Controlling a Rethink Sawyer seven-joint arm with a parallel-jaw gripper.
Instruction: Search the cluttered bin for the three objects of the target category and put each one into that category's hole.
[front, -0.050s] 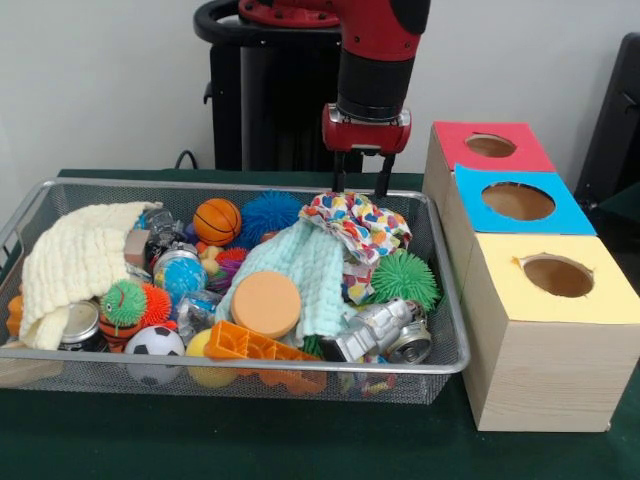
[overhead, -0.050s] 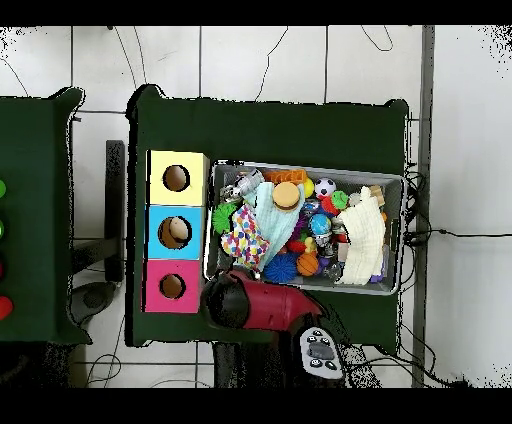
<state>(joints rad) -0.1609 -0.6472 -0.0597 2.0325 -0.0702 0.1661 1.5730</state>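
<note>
Three holes top the wooden box (front, -0.050s: 545, 370) beside the wire bin (front, -0.050s: 445, 300): red (front, -0.050s: 490, 146), blue (front, -0.050s: 518, 201) and yellow (front, -0.050s: 557, 276). My gripper (front, -0.050s: 361, 186) hangs over the bin's rear edge, its two fingers apart and holding nothing, tips just above the multicoloured patterned cloth (front, -0.050s: 360, 222). Against that cloth lie a pale teal cloth (front, -0.050s: 300, 270) and a green spiky ball (front, -0.050s: 405, 278). Elsewhere in the bin lie a cream cloth (front, -0.050s: 75, 265), a small basketball (front, -0.050s: 217, 221) and an orange disc (front, -0.050s: 265, 304). Which category is wanted, I cannot tell.
</note>
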